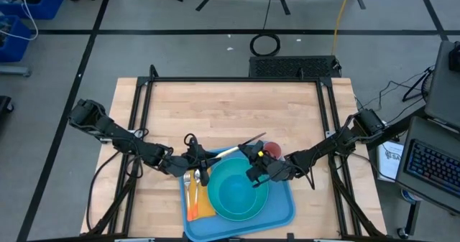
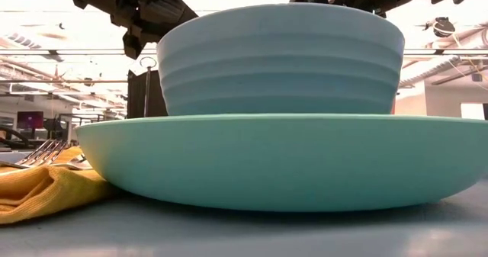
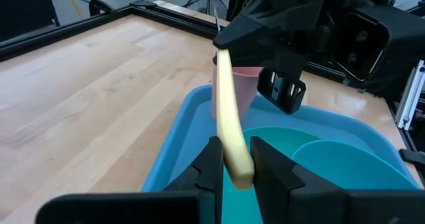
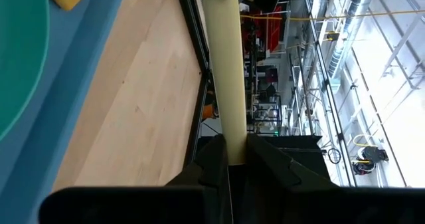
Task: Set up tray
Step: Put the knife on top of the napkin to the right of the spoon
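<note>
Left gripper [image 1: 195,158]: fingers closed on one end of a pale yellow stick-like utensil [image 1: 228,151], at the tray's far-left corner.
Utensil axis: held across the tray's far edge, left to right, spanning both grippers.
Right gripper [image 1: 251,154]: fingers pinched on the opposite end; a hand-over is judged under way.
Tray [image 1: 284,212]: blue, on the counter's [image 1: 230,113] near edge, carrying napkin [image 1: 205,207], fork, spoon, teal plate [image 1: 241,213] and bowl [image 2: 282,59].
Room: bare counter beyond.

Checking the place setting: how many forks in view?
1 that I can make out: a fork lying on the yellow napkin at the tray's left side, beside the teal plate. Its tines show in the low view. More could be hidden.
</note>
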